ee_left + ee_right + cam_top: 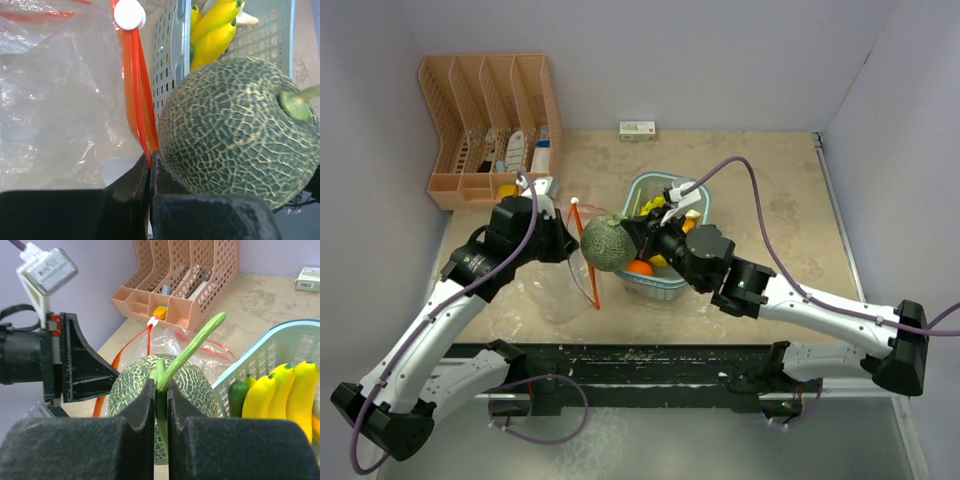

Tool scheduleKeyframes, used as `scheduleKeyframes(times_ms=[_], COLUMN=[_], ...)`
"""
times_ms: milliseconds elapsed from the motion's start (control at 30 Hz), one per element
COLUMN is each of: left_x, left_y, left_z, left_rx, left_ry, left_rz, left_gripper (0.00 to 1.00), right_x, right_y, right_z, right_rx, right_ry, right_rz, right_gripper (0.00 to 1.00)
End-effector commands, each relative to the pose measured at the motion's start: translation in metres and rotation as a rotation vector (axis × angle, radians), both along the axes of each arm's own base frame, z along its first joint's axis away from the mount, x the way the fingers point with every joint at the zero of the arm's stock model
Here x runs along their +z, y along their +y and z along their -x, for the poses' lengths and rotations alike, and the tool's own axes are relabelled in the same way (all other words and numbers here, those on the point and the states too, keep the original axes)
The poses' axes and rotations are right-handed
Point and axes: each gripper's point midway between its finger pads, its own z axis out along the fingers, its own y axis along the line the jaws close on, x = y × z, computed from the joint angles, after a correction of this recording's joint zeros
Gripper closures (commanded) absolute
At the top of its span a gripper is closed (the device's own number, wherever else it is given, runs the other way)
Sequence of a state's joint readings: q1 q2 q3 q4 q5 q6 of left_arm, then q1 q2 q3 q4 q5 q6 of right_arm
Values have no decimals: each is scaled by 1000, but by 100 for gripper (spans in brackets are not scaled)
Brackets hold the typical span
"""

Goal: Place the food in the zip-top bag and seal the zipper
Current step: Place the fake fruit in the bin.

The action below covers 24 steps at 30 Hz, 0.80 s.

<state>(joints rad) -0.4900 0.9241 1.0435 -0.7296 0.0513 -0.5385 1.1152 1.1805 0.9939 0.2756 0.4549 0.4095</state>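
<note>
The round green netted melon-like head (607, 241) hangs from its stem (192, 347), which my right gripper (160, 390) is shut on. It is held between the light blue basket (650, 181) and the clear zip-top bag (560, 287), right at the bag's mouth. My left gripper (150, 160) is shut on the bag's orange zipper strip (135, 90), whose white slider (129, 14) sits at the far end. The melon (235, 135) touches my left finger. The yellow bananas (280, 395), a green vegetable (237, 396) and the small orange fruit (640, 267) lie in the basket.
A peach wire file organizer (490, 125) with small items stands at the back left. A small box (637, 129) lies by the back wall. Walls close in on the left, back and right. The two grippers (632, 236) are close together.
</note>
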Motion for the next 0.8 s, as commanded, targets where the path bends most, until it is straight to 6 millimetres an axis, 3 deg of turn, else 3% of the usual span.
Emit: scheduleKeyframes(times_ms=[0,233,300,533,767], left_x=[20,49,53,37,50], left_y=[1,15,15,9,14], left_z=[-16,-20,-21,-23,-16], left_rx=[40,96,102,87,78], left_ry=[-116,-183,-206,-170,-212], left_rz=[36,14,27,29,34], left_gripper=[100,100,100,100,100], right_x=[48,73,56,7,-51], right_y=[-24,-72,-74,-57,-50], right_z=[6,6,5,-2,-4], right_rx=[-35,-159,-174,-173,-193], right_ry=[-56,-97,-82,1,113], right_rz=[-107,-129,-88,16,94], right_gripper=[100,100,100,100,99])
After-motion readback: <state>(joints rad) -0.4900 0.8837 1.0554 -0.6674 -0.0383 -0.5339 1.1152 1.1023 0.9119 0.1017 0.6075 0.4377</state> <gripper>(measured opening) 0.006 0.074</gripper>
